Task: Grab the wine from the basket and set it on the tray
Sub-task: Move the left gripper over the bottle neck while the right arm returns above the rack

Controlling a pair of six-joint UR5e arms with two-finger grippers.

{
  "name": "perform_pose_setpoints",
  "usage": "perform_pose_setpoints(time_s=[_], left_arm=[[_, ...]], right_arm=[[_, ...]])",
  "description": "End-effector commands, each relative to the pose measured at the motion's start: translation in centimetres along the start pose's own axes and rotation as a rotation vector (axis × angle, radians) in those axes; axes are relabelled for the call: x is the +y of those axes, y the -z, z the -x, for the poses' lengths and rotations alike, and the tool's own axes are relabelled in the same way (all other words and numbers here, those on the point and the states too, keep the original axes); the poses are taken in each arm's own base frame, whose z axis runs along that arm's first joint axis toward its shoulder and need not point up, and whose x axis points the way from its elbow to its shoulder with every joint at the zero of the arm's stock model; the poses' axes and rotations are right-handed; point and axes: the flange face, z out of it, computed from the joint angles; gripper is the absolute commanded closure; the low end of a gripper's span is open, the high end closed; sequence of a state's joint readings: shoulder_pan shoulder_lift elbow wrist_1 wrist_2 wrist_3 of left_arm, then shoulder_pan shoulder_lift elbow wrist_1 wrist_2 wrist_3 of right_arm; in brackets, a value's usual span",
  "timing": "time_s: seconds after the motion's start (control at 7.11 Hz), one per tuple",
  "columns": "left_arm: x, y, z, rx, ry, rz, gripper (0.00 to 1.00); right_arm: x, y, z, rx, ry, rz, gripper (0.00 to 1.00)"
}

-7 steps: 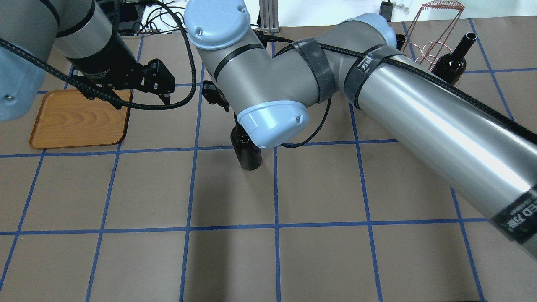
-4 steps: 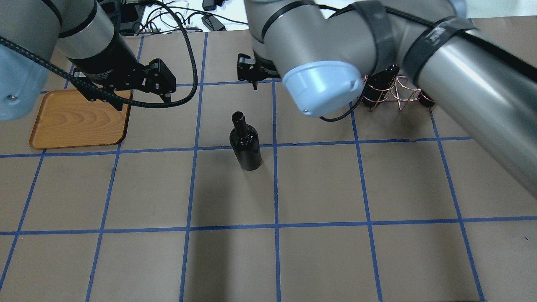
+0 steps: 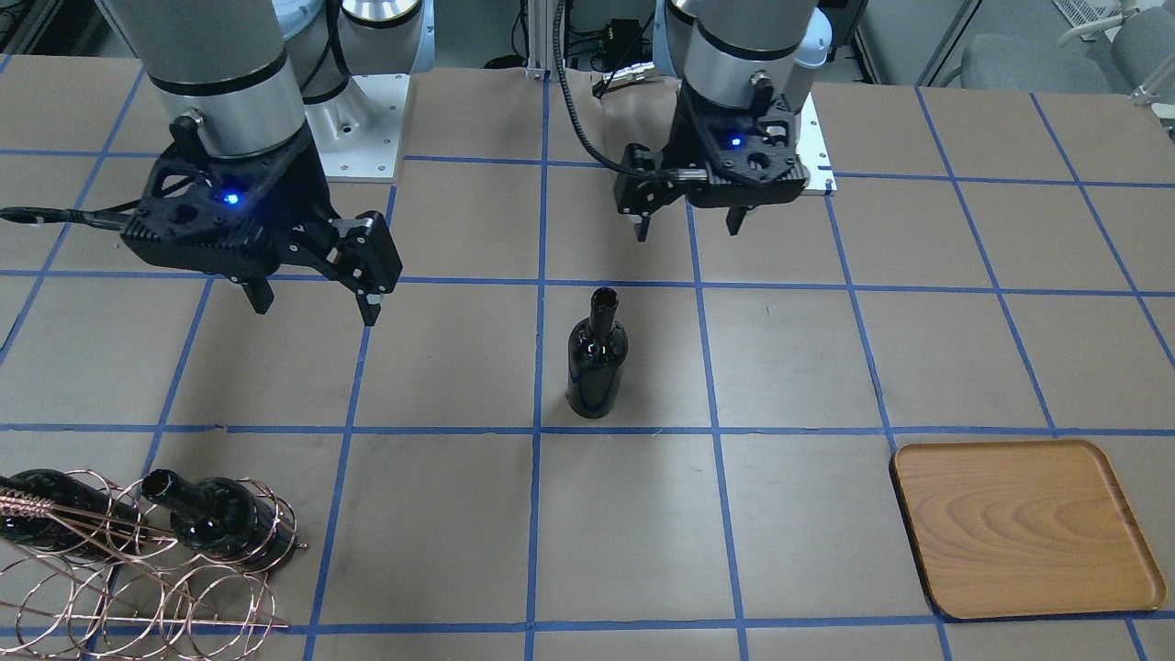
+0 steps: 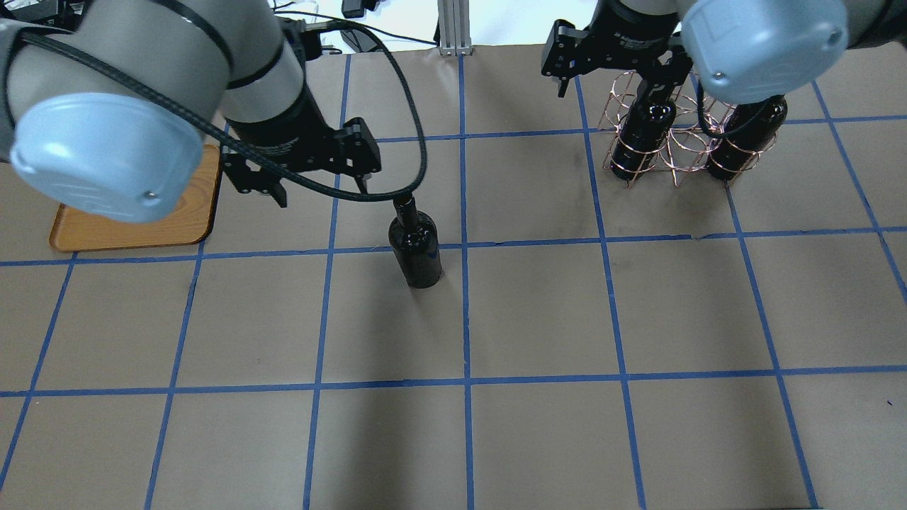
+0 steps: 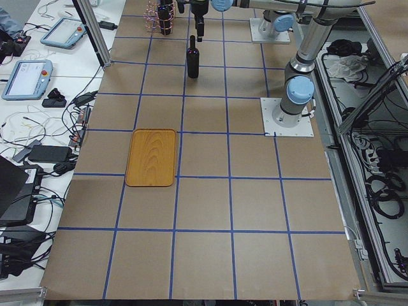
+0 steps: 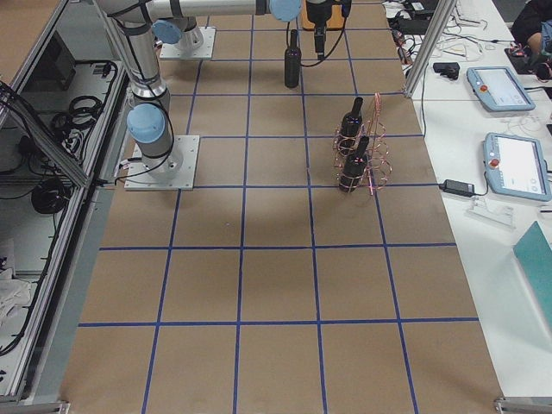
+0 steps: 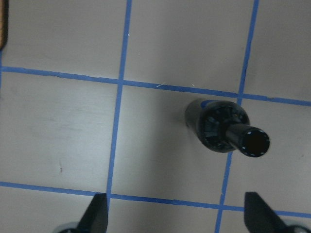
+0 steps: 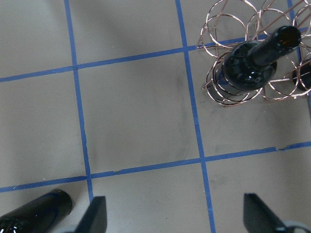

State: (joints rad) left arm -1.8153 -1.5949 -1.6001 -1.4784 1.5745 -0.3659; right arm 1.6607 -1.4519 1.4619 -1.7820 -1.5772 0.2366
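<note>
One wine bottle stands upright on the table's middle, free of both grippers; it also shows in the front view. My left gripper is open and empty, just behind and left of the bottle's neck; its wrist view shows the bottle's mouth ahead of the open fingers. My right gripper is open and empty near the copper wire basket, which holds two bottles. The wooden tray lies bare at the robot's far left.
The table is brown with a blue tape grid. Cables and a metal post lie along the far edge in the overhead view. Tablets and cables sit on side benches in the two side views. The basket lies near the operators' edge.
My right arm has swung away from the standing bottle to the right, toward the basket. My left gripper has moved right from over the tray's corner to beside the bottle's neck.
</note>
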Motion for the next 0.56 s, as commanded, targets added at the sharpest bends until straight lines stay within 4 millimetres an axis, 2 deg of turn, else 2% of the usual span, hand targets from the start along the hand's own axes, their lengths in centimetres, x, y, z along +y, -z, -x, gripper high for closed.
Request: perform_pose_setpoints(time_s=[0.0,0.28,0.42], left_arm=[[1.0,-2.8,-4.8,0.008,-0.035,0.017,0.0],[-2.0,-6.0,-6.2,0.022,-0.055,-0.035,0.0],[-2.5,-7.2,-6.3,0.008,-0.055,-0.02,0.0]], right_arm=[[-0.6,0.5,-3.0,0.012,0.013,0.02,0.0],[-1.3,0.1,-5.4,0.012,0.088,0.04,0.0],[-1.1,-0.2,-5.5,0.01,0.099,0.054,0.0]])
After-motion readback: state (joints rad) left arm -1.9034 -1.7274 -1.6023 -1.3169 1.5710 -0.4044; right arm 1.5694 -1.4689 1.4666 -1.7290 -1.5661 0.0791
